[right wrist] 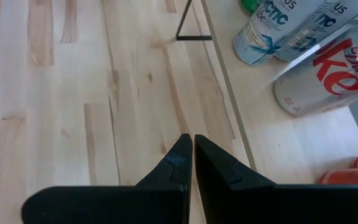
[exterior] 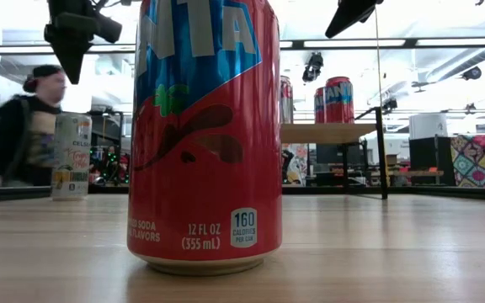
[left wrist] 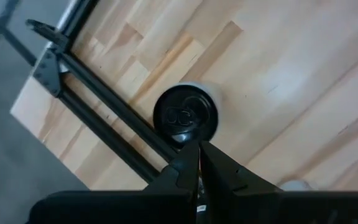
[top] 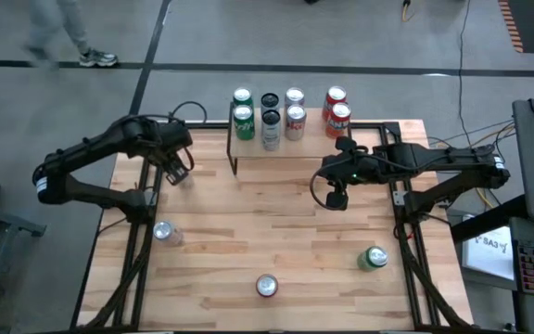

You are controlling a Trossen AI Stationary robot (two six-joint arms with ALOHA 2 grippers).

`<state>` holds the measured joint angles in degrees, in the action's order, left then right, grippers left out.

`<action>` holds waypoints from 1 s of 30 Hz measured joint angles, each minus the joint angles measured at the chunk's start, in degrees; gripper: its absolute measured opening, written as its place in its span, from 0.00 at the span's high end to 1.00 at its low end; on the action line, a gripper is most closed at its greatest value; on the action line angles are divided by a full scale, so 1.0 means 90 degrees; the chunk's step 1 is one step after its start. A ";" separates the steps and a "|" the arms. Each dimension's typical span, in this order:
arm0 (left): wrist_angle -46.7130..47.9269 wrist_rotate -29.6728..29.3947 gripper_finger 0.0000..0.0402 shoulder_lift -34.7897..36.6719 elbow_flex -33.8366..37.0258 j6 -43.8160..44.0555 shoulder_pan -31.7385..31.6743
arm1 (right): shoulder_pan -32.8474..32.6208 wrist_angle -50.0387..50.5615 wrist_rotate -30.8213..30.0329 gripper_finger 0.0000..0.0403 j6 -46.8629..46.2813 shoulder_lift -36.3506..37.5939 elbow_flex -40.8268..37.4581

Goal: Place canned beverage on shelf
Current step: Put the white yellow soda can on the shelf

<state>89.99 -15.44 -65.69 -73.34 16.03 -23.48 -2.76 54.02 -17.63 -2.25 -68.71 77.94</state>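
From above, the left gripper (top: 180, 173) is hanging over the table's far left part, with a silver can (top: 163, 232) standing nearer the front edge, well apart from it. The right gripper (top: 336, 197) is hovering just in front of the shelf (top: 286, 148), which is carrying eight cans along the table's far edge. A green can (top: 373, 258) is sitting well apart from that gripper toward the front right, and a red-and-silver can (top: 266, 286) is standing at the front middle.

At table height, a big red soda can (exterior: 205, 135) is filling the foreground; the shelf (exterior: 331, 133) is showing behind it with red cans on top. A person (exterior: 19, 126) is passing in the room behind.

The left wrist camera is showing its fingers (left wrist: 185, 168) pressed together, gripping nothing, just above a dark-topped can (left wrist: 185, 116).

The right wrist camera is showing its fingers (right wrist: 180, 158) likewise closed and empty, with the shelf board (right wrist: 278, 134) beside them holding a Diet Coke can (right wrist: 328, 74).
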 joint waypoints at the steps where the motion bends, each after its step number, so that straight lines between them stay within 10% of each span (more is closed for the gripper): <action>1: 0.0000 0.0095 1.00 0.0010 0.0000 -0.0073 -0.0020 | 0.0000 -0.0004 0.0000 0.98 0.0004 0.0000 -0.0005; 16: -0.0039 0.0359 0.94 0.0025 0.0000 0.0187 -0.0170 | 0.0000 -0.0014 0.0000 0.98 -0.0008 -0.0002 -0.0045; 30: -0.0113 -0.0019 0.41 0.0025 0.0000 0.0636 -0.0163 | 0.0000 -0.0012 0.0000 0.98 0.0012 -0.0002 -0.0045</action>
<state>88.97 -15.62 -65.47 -73.34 21.76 -24.95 -2.76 53.91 -17.63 -2.15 -68.73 77.54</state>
